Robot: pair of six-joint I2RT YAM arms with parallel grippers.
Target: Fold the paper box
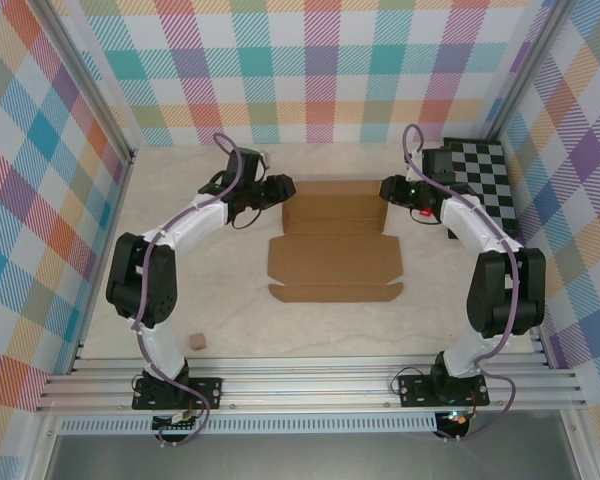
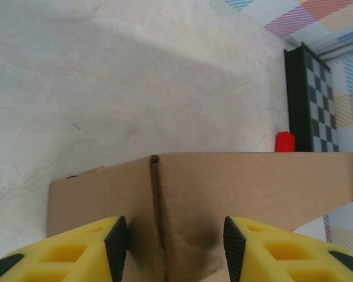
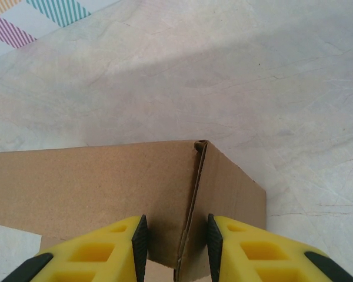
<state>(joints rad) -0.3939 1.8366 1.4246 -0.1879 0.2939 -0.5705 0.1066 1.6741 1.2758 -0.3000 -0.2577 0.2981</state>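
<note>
The box (image 1: 332,262), mid-frame in the top view, was judged partly folded: its far wall and corners were raised, while the near flaps lay flat. The left gripper (image 2: 173,241) and right gripper (image 3: 175,238) were set half-open astride those corners. Whether either had a firm hold could not be told.

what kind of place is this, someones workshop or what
Probably a robot test cell in a lab, not a home workshop. Plaid printed walls box in a pale table, the left arm and right arm are bolted to an aluminium rail, and a checkered board sits far right.
</note>
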